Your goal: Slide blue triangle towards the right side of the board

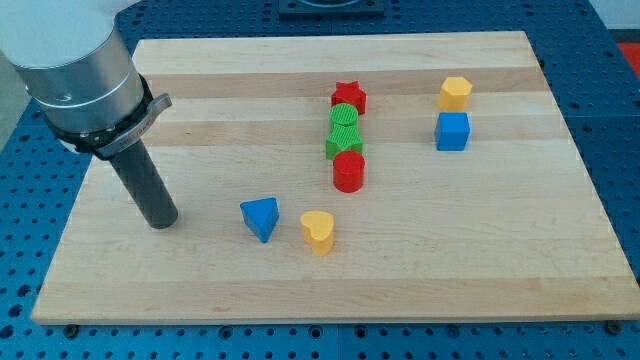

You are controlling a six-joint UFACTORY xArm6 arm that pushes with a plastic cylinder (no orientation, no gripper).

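The blue triangle lies on the wooden board, left of centre and toward the view's bottom. A yellow heart-shaped block sits just to its right, a small gap between them. My tip rests on the board to the left of the blue triangle, about a hundred pixels away and at nearly the same height in the view. It touches no block.
A column of blocks stands in the middle: a red star, a green round block, a green block and a red cylinder. A yellow hexagonal block and a blue cube sit at the upper right.
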